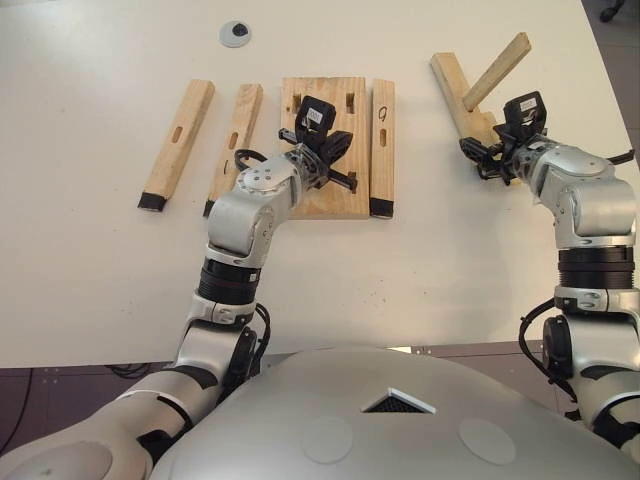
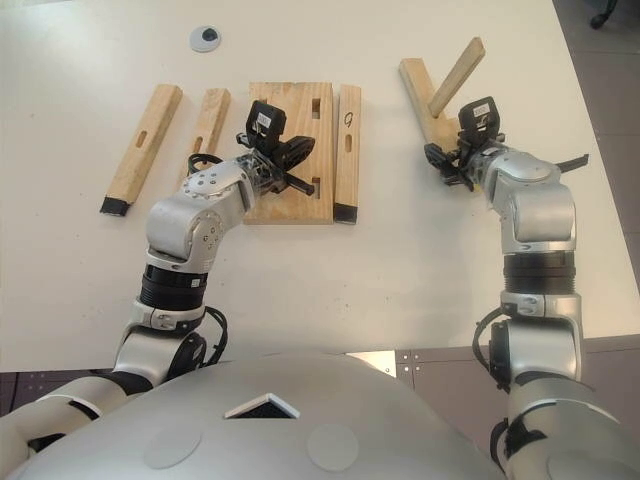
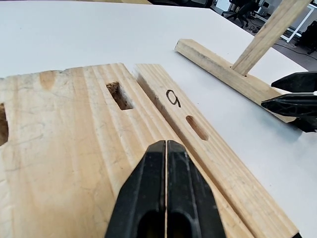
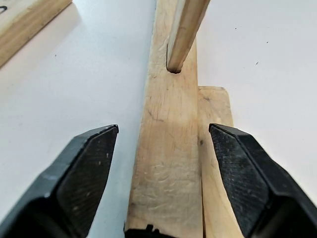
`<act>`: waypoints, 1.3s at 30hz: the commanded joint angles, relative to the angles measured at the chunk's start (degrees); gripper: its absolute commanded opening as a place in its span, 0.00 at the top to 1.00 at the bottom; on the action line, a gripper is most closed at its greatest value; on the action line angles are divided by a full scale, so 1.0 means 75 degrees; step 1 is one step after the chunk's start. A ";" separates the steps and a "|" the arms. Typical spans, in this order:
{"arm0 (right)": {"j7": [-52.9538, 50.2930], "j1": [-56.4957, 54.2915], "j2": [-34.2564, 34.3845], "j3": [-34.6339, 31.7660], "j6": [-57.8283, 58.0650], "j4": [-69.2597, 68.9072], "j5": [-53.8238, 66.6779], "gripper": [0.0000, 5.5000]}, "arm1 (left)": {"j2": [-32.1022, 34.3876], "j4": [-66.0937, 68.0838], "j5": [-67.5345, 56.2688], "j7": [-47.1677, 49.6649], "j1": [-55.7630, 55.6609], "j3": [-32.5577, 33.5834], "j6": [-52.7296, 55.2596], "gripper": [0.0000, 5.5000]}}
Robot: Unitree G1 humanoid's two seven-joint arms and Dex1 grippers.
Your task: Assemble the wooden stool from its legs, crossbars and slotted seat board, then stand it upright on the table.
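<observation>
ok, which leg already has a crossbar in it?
The far-right leg, at the open right tool: a crossbar stands in its slot. The other three legs have empty slots.

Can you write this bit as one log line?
left gripper shut over seat board | right gripper open around leg holding crossbar | loose legs flat

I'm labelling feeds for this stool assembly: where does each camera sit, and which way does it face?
Left eye view: on the head, facing forward and down at the table; both arms show.
Right eye view: its stereo partner; same scene, same arms.
Left wrist view: on that wrist, looking past the shut left hand over the seat board and a slotted leg.
Right wrist view: on that wrist, facing the crossbar-fitted leg that the open right hand straddles.
Both wrist views share that leg.
</observation>
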 commanded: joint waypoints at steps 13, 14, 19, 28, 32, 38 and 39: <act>0.0008 0.0290 0.0110 0.0335 -0.0762 0.0249 -0.0366 0.63 | 0.0099 0.0156 0.0090 -0.0028 -0.0071 0.0023 -0.0073 1.00; -0.0025 0.0266 0.0156 0.0276 -0.0800 0.0233 -0.0327 0.63 | 0.0116 0.0161 0.0089 -0.0032 -0.0077 0.0033 -0.0089 1.00; -0.0129 0.0049 0.0563 -0.0210 -0.0859 -0.0237 0.0173 0.63 | 0.0056 -0.0150 -0.0321 -0.0047 -0.0179 0.0849 -0.0758 1.00; 0.1319 -0.1249 0.0516 -0.0919 0.0182 -0.0901 0.2162 0.63 | -0.0111 -0.0701 -0.3671 -0.0662 -0.0691 0.3689 -0.1320 0.87; 0.2152 -0.1676 0.0352 -0.1376 0.0562 -0.0955 0.3177 0.63 | -0.0172 -0.1041 -0.5263 -0.1229 -0.0713 0.3885 -0.1049 0.77; 0.3256 -0.2187 -0.0071 -0.1478 0.1299 -0.1480 0.4369 0.63 | 0.0146 -0.1201 -0.6757 -0.1910 -0.0629 0.3845 -0.0671 0.62; 0.3384 -0.2326 -0.0136 -0.1467 0.1373 -0.1517 0.4496 0.63 | 0.0144 -0.1111 -0.6833 -0.1907 -0.0627 0.3818 -0.0664 0.59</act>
